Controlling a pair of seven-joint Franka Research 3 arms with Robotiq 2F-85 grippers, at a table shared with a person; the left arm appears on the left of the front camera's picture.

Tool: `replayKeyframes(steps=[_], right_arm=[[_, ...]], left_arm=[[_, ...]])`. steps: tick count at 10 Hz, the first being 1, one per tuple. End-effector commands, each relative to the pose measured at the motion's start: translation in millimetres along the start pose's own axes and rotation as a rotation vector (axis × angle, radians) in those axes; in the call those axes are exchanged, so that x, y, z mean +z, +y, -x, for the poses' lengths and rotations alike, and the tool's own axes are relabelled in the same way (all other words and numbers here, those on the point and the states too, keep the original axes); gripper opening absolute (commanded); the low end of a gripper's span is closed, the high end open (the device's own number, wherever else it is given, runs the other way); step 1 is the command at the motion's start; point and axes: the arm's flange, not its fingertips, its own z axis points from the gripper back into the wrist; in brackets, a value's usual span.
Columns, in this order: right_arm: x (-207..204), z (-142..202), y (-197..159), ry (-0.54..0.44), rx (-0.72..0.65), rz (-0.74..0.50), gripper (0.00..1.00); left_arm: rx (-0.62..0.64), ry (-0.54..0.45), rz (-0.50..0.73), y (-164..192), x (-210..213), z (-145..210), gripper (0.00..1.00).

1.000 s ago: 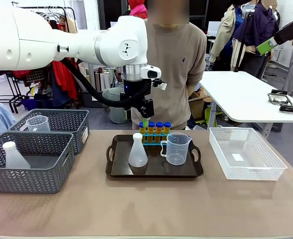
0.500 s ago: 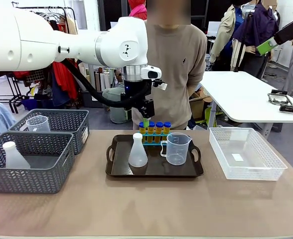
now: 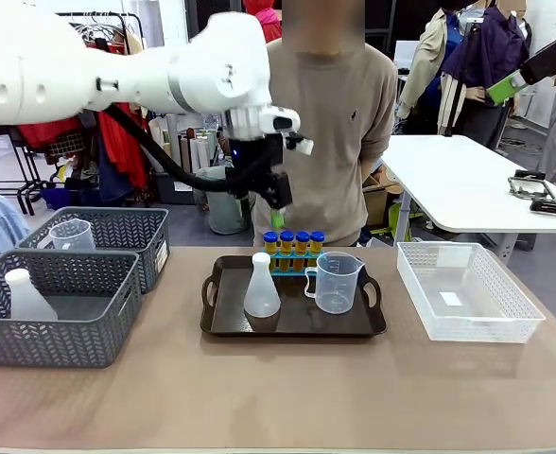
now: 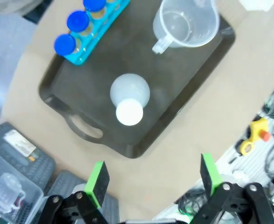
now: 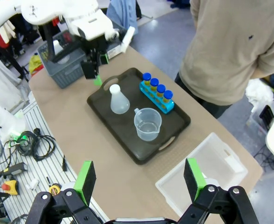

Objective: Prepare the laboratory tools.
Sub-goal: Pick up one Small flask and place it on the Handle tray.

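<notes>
On the dark tray [image 3: 223,322] stand a translucent white conical flask [image 3: 262,287], a clear handled beaker [image 3: 335,282] and several blue-capped yellow-orange test tubes [image 3: 293,244] in a blue rack [image 3: 292,267]. My left gripper [image 3: 276,213] hangs open and empty above the tubes, well clear of them. Looking down past it [image 4: 153,179], I see the flask [image 4: 129,100], the beaker [image 4: 188,23] and the tubes [image 4: 76,32] far below. My right gripper [image 5: 140,179] is open and empty, high over the table's right end.
Two grey mesh baskets [image 3: 65,336] at the left hold another beaker [image 3: 70,235] and another flask [image 3: 25,295]. A white mesh basket [image 3: 467,288] sits at the right. A person [image 3: 335,113] stands just behind the tray. The near half of the table is bare.
My left gripper has risen away from the test tubes, still open. Nothing on the tray moved.
</notes>
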Motion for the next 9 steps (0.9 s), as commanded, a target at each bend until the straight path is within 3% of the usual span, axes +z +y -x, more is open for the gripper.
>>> replayKeyframes(steps=[1, 5, 9], right_arm=[[0, 0, 1, -0.013, 0.006, -0.015, 1.0], [0, 0, 1, -0.013, 0.006, -0.015, 1.0], [0, 0, 1, -0.013, 0.006, -0.015, 1.0]], left_arm=[[-0.081, -0.118, 0.063, 15, 45, 35, 1.0], [-0.291, -0.34, 0.191, 30, 142, 92, 1.0], [-0.351, -0.532, 0.127, 50, 198, 137, 1.0]])
